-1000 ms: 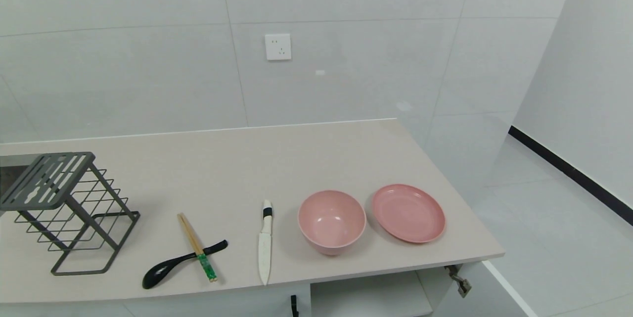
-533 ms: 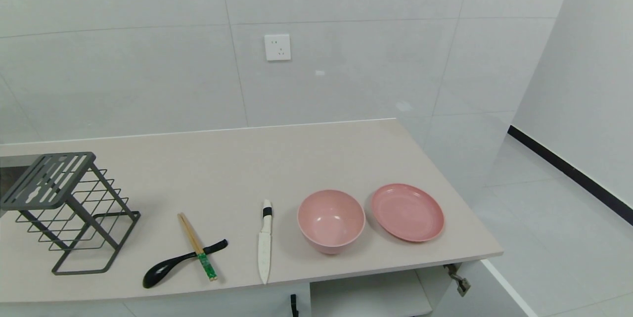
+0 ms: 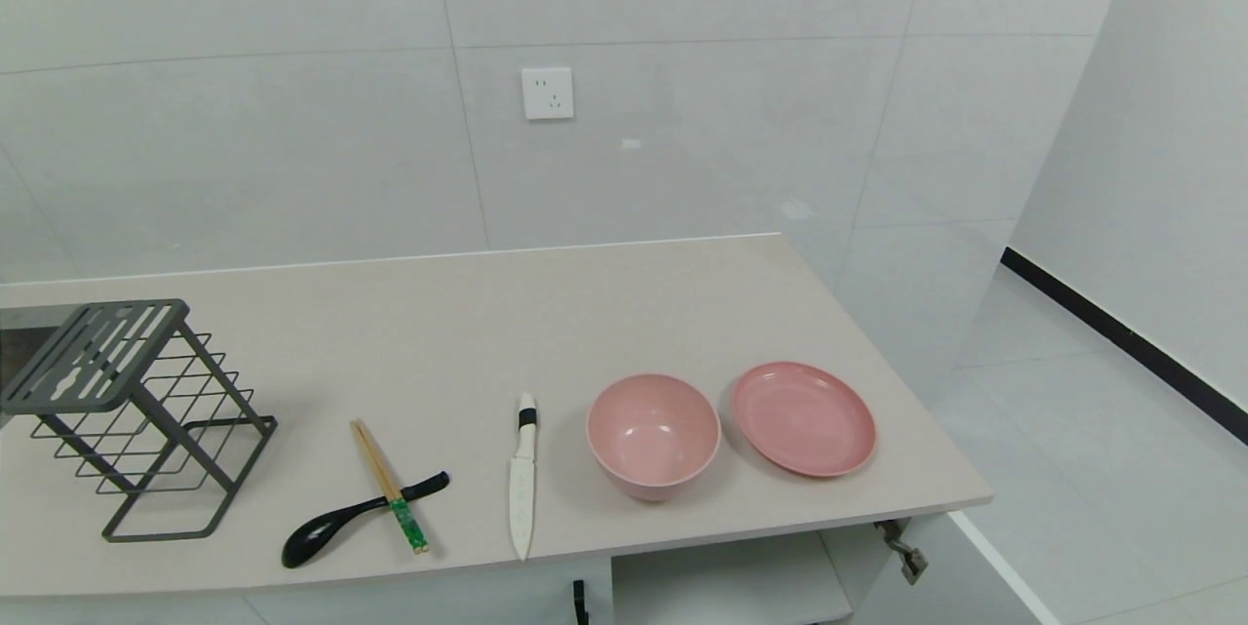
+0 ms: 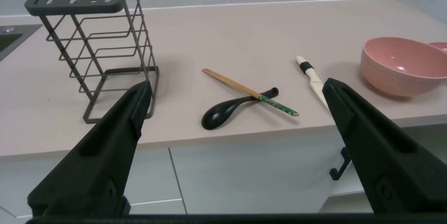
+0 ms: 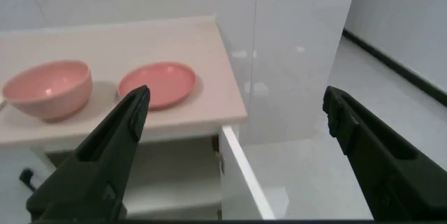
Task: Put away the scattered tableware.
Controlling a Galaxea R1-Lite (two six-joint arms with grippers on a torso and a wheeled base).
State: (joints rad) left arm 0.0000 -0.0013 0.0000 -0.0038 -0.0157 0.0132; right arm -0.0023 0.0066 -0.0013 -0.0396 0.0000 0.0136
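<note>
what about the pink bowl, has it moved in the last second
No. The pink bowl sits just as before between the knife and the pink plate on the counter; the tiny shift is the whole view's.

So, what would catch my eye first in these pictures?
Probably the pink bowl and pink plate, side by side near the right end of the pale counter. Then the dark wire rack at the left end, with chopsticks crossing a black spoon and a white knife lying between.
</note>
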